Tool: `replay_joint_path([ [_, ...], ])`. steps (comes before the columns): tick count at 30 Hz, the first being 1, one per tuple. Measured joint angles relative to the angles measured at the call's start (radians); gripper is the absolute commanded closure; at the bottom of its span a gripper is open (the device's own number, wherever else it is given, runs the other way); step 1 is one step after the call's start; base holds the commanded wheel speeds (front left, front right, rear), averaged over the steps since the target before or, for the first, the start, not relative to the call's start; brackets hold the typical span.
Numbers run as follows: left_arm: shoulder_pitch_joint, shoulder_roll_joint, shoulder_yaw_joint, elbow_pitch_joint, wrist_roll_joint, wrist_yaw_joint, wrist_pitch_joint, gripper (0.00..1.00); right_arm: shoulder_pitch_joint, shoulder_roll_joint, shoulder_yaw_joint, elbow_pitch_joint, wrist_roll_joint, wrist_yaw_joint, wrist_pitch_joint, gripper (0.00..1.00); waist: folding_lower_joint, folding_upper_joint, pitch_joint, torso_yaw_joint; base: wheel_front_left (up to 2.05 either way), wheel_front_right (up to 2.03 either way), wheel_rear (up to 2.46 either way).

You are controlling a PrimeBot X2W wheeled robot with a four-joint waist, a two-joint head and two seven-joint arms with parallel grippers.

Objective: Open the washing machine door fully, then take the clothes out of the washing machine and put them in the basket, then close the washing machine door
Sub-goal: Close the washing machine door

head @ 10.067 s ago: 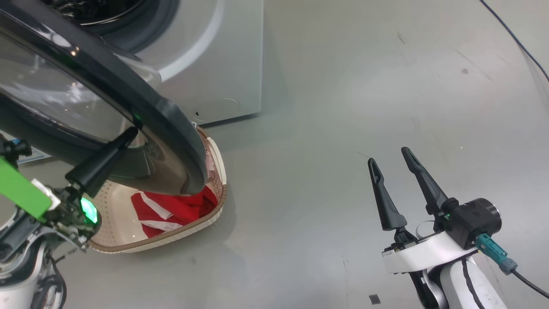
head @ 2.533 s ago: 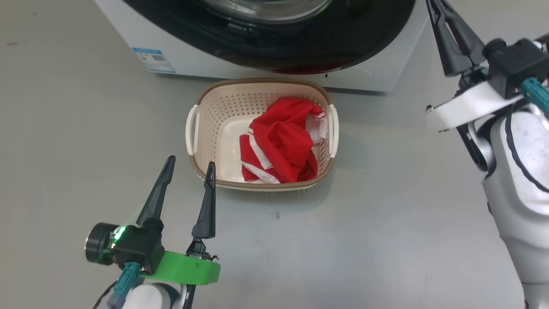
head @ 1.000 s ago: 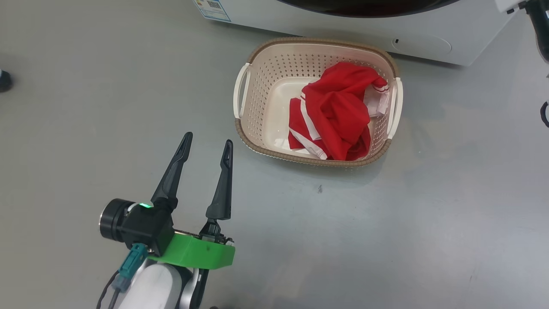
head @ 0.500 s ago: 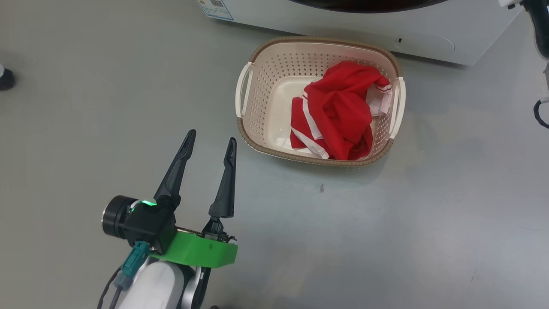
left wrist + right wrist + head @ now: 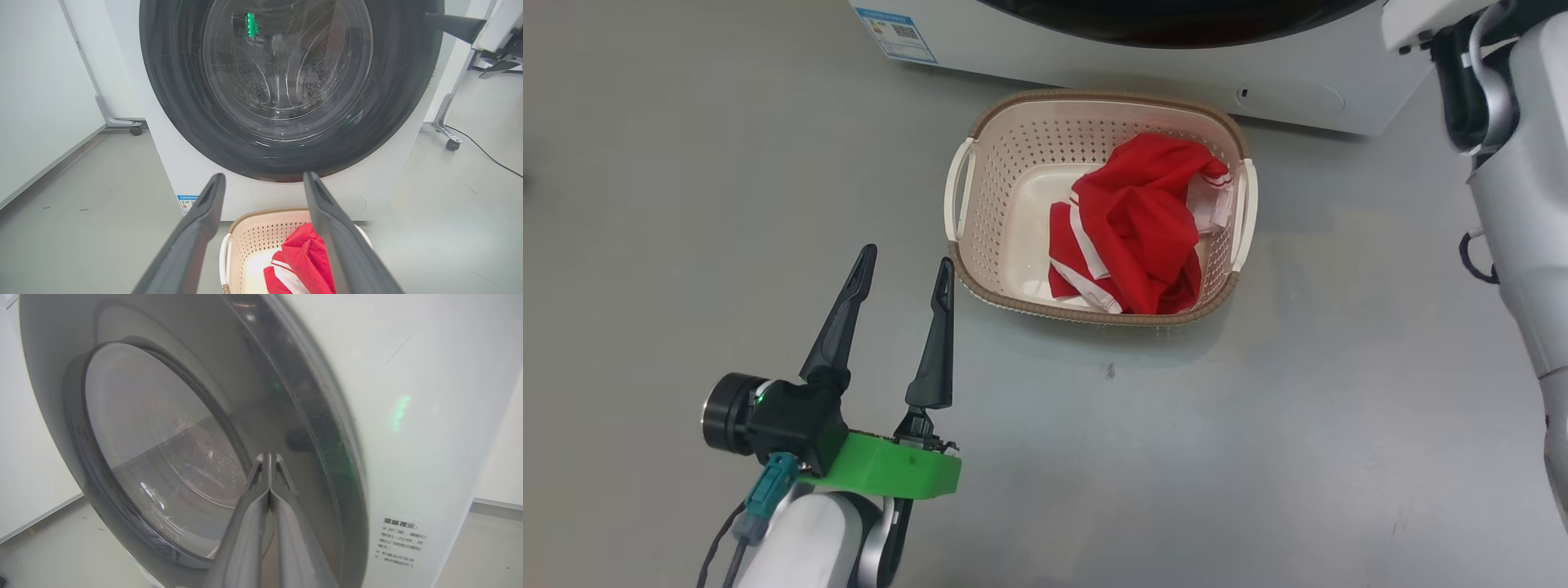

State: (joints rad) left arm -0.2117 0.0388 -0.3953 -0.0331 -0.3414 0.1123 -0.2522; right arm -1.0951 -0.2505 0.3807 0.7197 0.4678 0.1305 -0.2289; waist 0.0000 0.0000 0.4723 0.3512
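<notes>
The left pincer (image 5: pixel 907 256) is held apart just beside the basket (image 5: pixel 1086 314), in which the clothes (image 5: pixel 1135 237) are piled. Beyond, the washing machine door (image 5: pixel 175 94) is seen closed, and the right pincer (image 5: pixel 268 457) is pressed together near it.

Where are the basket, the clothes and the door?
basket (image 5: pixel 992 196): head view, perforated left wall.
clothes (image 5: pixel 1143 237): head view, middle of the red fabric.
door (image 5: pixel 286 69): left wrist view, centre of the glass window.
</notes>
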Motion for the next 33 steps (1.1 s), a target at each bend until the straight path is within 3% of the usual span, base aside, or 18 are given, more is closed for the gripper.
replay_joint_path([
  [15,0.0,0.0,0.045,0.033,0.03,0.006,0.0,0.0,0.257,0.032,0.064,-0.138,0.017,0.0,-0.025,1.0,0.0,0.0,-0.066,-0.108,0.0,0.0,0.0],
  [16,0.001,0.0,0.046,0.036,0.031,0.006,0.0,0.0,0.274,0.033,0.053,-0.157,0.013,0.0,-0.025,0.82,0.0,0.0,-0.072,-0.115,0.0,0.0,0.0],
  [18,0.001,0.0,0.049,0.042,0.037,0.006,0.0,0.0,0.308,0.037,0.028,-0.196,0.011,0.0,-0.025,0.18,0.0,0.0,-0.083,-0.131,0.0,0.0,0.0],
  [19,0.001,0.0,0.05,0.046,0.037,0.006,0.0,0.0,0.324,0.041,0.02,-0.21,0.009,0.0,-0.025,0.03,0.0,0.0,-0.088,-0.139,0.0,0.0,0.0],
  [33,0.03,0.002,0.069,0.117,0.052,0.006,0.0,0.0,0.623,0.091,-0.053,-0.327,-0.034,-0.011,-0.024,0.0,0.0,0.0,-0.195,-0.226,0.0,0.0,0.0],
])
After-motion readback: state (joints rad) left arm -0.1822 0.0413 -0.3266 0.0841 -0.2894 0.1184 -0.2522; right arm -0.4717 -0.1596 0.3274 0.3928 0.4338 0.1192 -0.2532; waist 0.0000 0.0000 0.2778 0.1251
